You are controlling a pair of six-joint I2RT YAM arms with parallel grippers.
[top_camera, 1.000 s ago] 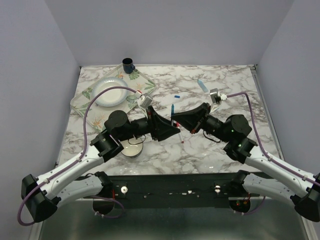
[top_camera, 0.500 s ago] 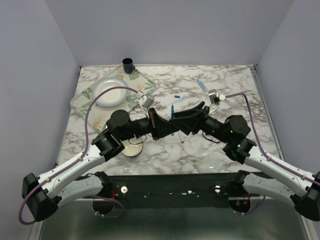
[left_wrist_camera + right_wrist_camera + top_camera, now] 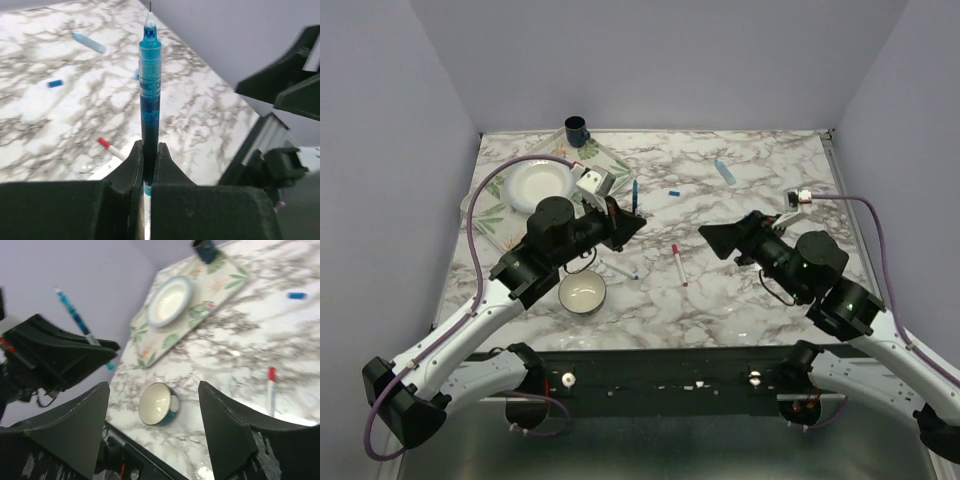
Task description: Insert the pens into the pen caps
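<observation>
Pen in hand, top view: the blue pen (image 3: pixel 634 195) stands upright, pinched at its lower end by the left gripper (image 3: pixel 630 220), just beside the tray (image 3: pixel 610 158).
Right gripper, top view: the right gripper (image 3: pixel 712 238) hangs open and empty, well apart from that pen.
Loose pieces, top view: a red-ended pen (image 3: pixel 677 263) and a white pen (image 3: pixel 620 268) lie on the table (image 3: pixel 720 310) between the arms. The dark blue cap (image 3: pixel 673 192) lies alone farther back.
Left wrist view: the jaws are closed tight on the barrel. The tip of the pen is bare, no cap on it.
Right wrist view: its fingers (image 3: pixel 65 440) stand wide apart with nothing between them.
Progress: it looks like an early stage. The held pen is uncapped and the dark blue cap is not on any pen. Whether the red end is a fitted cap, I cannot tell. Probably all the capping remains to do.
</observation>
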